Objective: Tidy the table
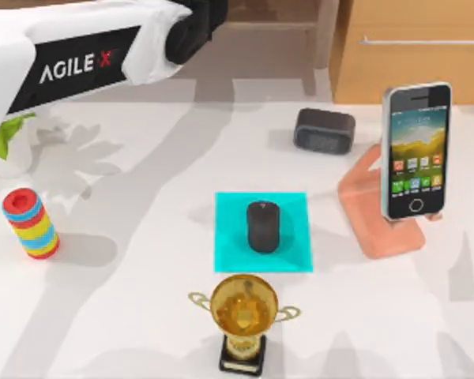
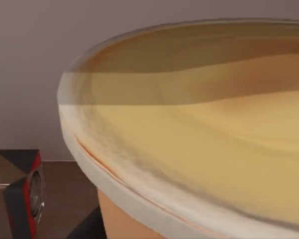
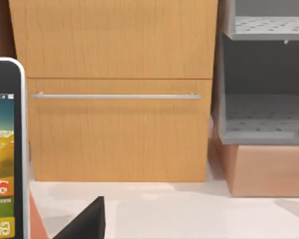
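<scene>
Table (image 1: 126, 237) is sitting rigid, smooth, likely slippery, so I'd be gripping the phone (image 1: 415, 150) by its thin edges; can't tell either gripper's opening.

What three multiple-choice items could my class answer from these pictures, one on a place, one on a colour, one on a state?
1. Where does the black mouse lie?
A. On the cyan mat
B. On the wooden cabinet
C. Beside the gold trophy's base

2. What colour is the stand under the phone?
A. Green
B. Salmon pink
C. Black

3. How is the cabinet's drawer in the right wrist view?
A. Pulled fully out
B. Missing
C. Closed

Answers:
1 A, since the mouse rests in the middle of the mat on the table.
2 B, since the stand's base and back show salmon pink beside the phone.
3 C, since the drawer front with its handle sits flush with the panel above.
</scene>
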Motion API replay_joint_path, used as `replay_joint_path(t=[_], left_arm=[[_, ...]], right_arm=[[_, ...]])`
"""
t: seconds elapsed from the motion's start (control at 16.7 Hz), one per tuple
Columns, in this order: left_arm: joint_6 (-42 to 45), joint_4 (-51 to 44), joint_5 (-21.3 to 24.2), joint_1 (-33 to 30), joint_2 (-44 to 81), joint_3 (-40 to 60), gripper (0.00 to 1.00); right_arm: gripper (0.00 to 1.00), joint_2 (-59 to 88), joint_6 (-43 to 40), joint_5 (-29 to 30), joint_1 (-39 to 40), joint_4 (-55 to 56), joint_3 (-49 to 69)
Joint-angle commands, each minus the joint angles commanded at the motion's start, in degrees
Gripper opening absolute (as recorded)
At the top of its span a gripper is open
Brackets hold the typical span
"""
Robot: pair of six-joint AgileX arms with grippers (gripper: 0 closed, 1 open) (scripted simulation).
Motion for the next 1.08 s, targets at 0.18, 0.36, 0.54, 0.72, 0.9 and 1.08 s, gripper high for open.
replay_joint_path(t=[0.18,0.36,0.54,0.72,0.9,1.08], left_arm=[[0.02,-2.29,0.20,0.11,0.86,1.67,0.00],[0.02,-2.29,0.20,0.11,0.86,1.67,0.00],[0.05,-2.20,0.10,-0.11,0.69,1.53,0.00],[0.02,-2.29,0.19,0.11,0.86,1.67,0.00],[0.02,-2.29,0.19,0.11,0.86,1.67,0.15],[0.02,-2.29,0.19,0.11,0.86,1.67,0.38]], right_arm=[[1.00,0.00,0.00,0.00,0.00,0.00,0.00],[1.00,0.00,0.00,0.00,0.00,0.00,0.00],[1.00,0.00,0.00,0.00,0.00,0.00,0.00],[1.00,0.00,0.00,0.00,0.00,0.00,0.00],[1.00,0.00,0.00,0.00,0.00,0.00,0.00],[1.00,0.00,0.00,0.00,0.00,0.00,0.00]])
